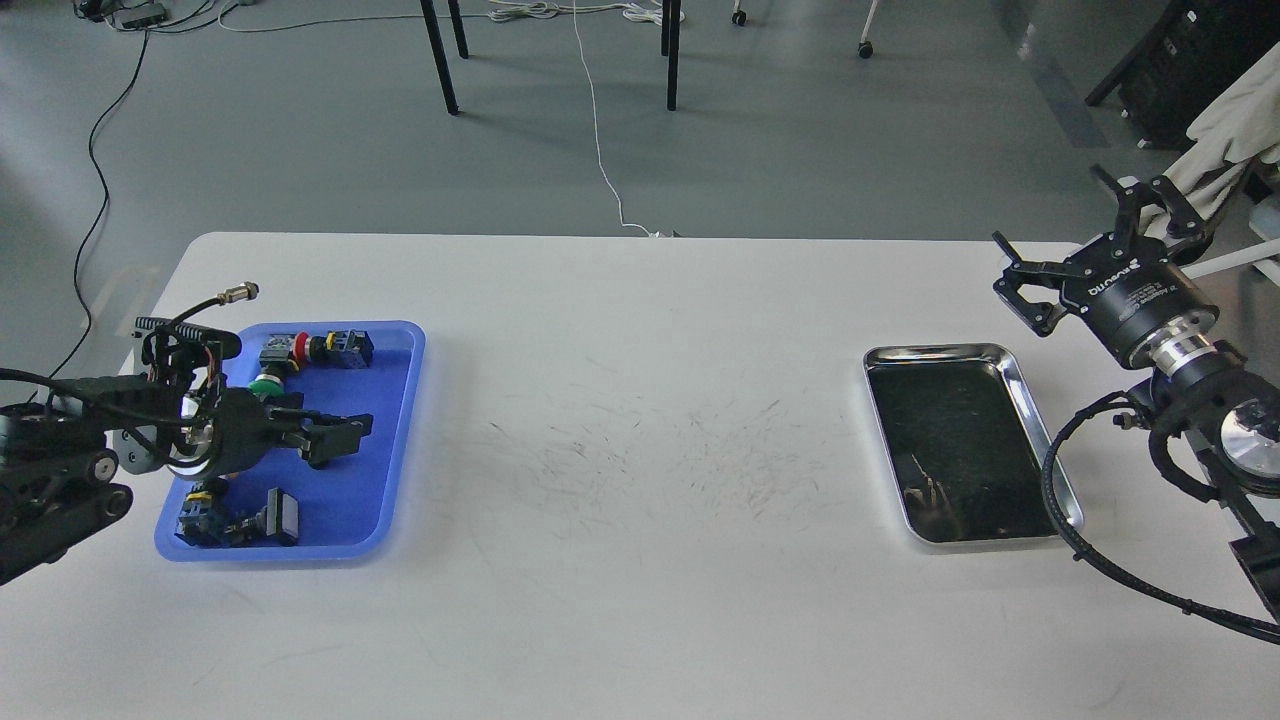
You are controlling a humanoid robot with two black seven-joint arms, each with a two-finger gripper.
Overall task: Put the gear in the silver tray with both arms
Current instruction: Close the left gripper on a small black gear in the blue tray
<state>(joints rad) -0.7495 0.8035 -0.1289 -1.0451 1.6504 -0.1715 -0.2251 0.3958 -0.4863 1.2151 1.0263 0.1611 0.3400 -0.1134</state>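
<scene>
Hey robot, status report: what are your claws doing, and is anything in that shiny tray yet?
Left gripper over blue tray, jaws look closed, empty. Right gripper open, raised behind silver tray. Silver tray empty. Table between trays unobstructed.

Our left gripper (345,436) points right, its fingers close together. Our right gripper (1075,235) is up high, fingers wide apart.

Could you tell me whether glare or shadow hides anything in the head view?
Head view: even light; the silver tray has a bright rim, its dark bottom mirroring; the left tool hangs dark over the blue tray, fingers indistinct; the right tool reads clearly, open.
</scene>
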